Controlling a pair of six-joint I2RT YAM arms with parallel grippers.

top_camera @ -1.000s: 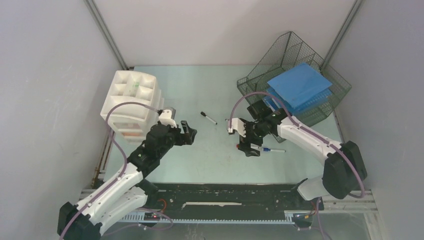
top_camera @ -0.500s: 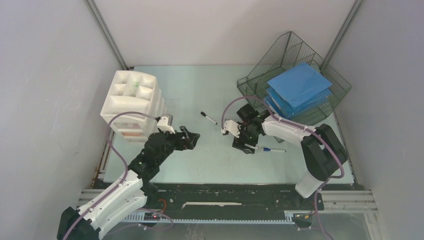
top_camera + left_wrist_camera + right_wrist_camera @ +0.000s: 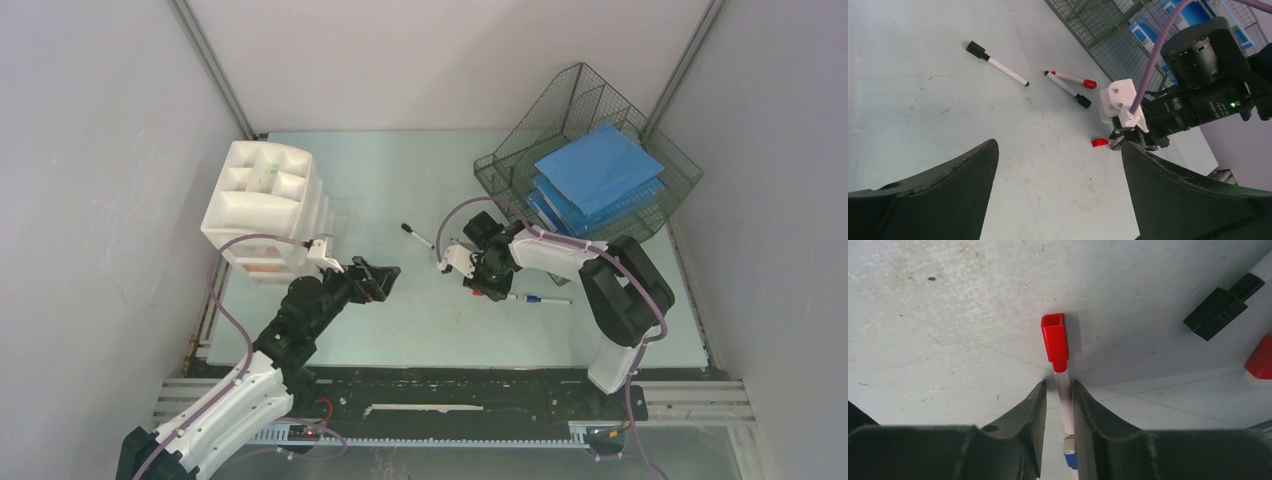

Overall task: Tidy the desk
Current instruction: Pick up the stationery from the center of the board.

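Right hand point(image 3: 1058, 385) closing on red-capped marker point(image 3: 1054, 337) lying on the surface point(image 3: 948, 315), left hand point(image 3: 1059, 145) hovering wide open at its 9 o'clock.

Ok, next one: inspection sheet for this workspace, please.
Surface: desk, mint green, lightly scuffed.
Job's things: red marker flat on the desk, not yet gripped; black marker alone mid-desk; second red marker and second black marker nearer the tray; blue-banded marker beside the right arm.
Clutter: nothing seen.
Grippers: left gripper open, empty; right gripper closing on the red marker.
Cables: purple left cable and right cable loop off the wrists.
Surroundings: grey walls; white drawers back left; mesh tray holding blue folders back right.
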